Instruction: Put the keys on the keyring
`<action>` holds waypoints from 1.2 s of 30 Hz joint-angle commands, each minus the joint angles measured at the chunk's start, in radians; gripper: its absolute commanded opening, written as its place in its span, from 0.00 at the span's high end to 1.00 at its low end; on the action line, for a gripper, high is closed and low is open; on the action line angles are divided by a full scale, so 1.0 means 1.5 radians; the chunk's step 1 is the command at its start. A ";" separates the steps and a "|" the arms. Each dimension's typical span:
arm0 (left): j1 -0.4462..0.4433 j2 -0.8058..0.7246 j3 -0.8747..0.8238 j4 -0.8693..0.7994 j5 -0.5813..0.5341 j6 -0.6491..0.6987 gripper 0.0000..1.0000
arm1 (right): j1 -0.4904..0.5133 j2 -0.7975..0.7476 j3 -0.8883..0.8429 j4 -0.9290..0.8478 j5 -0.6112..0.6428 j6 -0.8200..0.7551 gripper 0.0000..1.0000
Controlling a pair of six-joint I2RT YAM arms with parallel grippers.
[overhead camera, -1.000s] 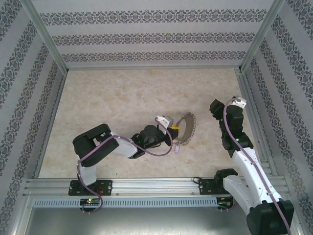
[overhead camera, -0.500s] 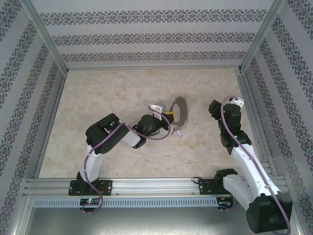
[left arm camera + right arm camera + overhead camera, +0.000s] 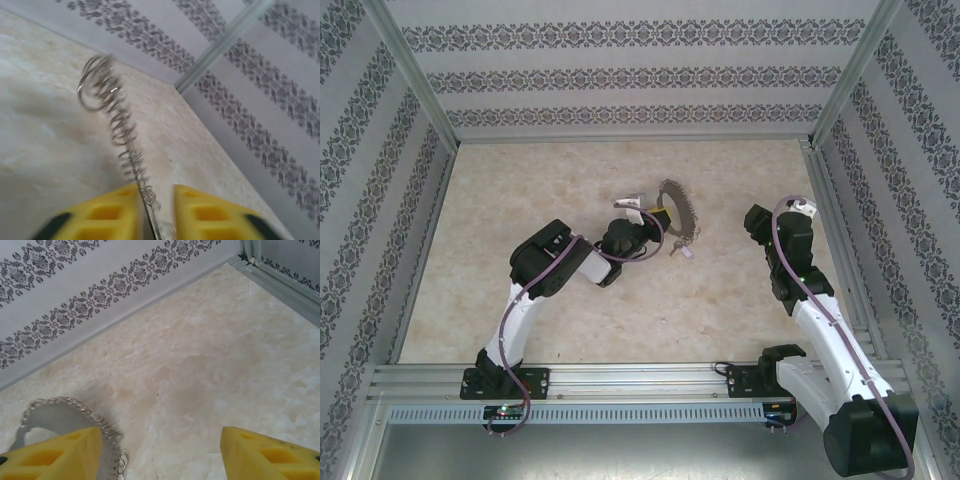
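Left fingers (image 3: 115, 212), parted loosely about the ring (image 3: 122, 130), should open further and let it go, as the key (image 3: 686, 252) already hangs on it.

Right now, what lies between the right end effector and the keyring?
Bare tabletop, seen in the top external view: nothing sits between the right end effector and the keyring.

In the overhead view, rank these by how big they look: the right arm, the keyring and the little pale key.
1. right arm, by far the largest.
2. keyring, turned partly edge-on, so it looks narrow.
3. key, a tiny pale speck.
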 commanded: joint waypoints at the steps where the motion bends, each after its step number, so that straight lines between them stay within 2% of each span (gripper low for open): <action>1: 0.028 0.022 0.028 -0.035 -0.030 -0.118 0.64 | -0.006 -0.024 -0.008 0.011 -0.014 0.005 0.36; 6: 0.059 0.038 0.045 -0.069 -0.037 -0.215 0.58 | -0.004 -0.053 -0.008 -0.002 -0.022 0.009 0.36; 10: 0.082 0.032 0.043 -0.102 -0.033 -0.259 0.44 | -0.004 -0.077 -0.008 -0.011 -0.027 0.012 0.36; 13: 0.098 0.018 0.040 -0.152 -0.029 -0.289 0.19 | -0.005 -0.095 -0.006 -0.023 -0.033 0.014 0.36; 14: 0.101 0.009 0.036 -0.164 -0.028 -0.299 0.01 | -0.004 -0.101 -0.005 -0.026 -0.035 0.016 0.36; 17: 0.110 -0.025 0.024 -0.236 -0.038 -0.342 0.00 | -0.004 -0.122 -0.003 -0.038 -0.036 0.019 0.35; 20: 0.114 -0.086 0.019 -0.377 -0.050 -0.370 0.00 | -0.004 -0.137 0.001 -0.050 -0.040 0.022 0.35; 22: 0.114 -0.136 0.033 -0.525 -0.078 -0.385 0.00 | -0.004 -0.146 0.005 -0.058 -0.041 0.023 0.35; 23: 0.114 -0.159 0.051 -0.638 -0.104 -0.396 0.00 | -0.004 -0.148 0.006 -0.060 -0.043 0.025 0.35; 26: 0.114 -0.213 0.099 -0.860 -0.180 -0.411 0.00 | -0.004 -0.160 0.007 -0.060 -0.048 0.033 0.34; 28: 0.117 -0.240 0.106 -0.908 -0.213 -0.392 0.00 | -0.005 -0.165 0.006 -0.061 -0.053 0.039 0.34; 32: 0.119 -0.295 0.083 -0.919 -0.238 -0.343 0.00 | -0.004 -0.170 0.005 -0.061 -0.061 0.046 0.34; 36: 0.120 -0.362 0.064 -0.935 -0.256 -0.254 0.00 | -0.004 -0.162 0.009 -0.076 -0.066 0.037 0.31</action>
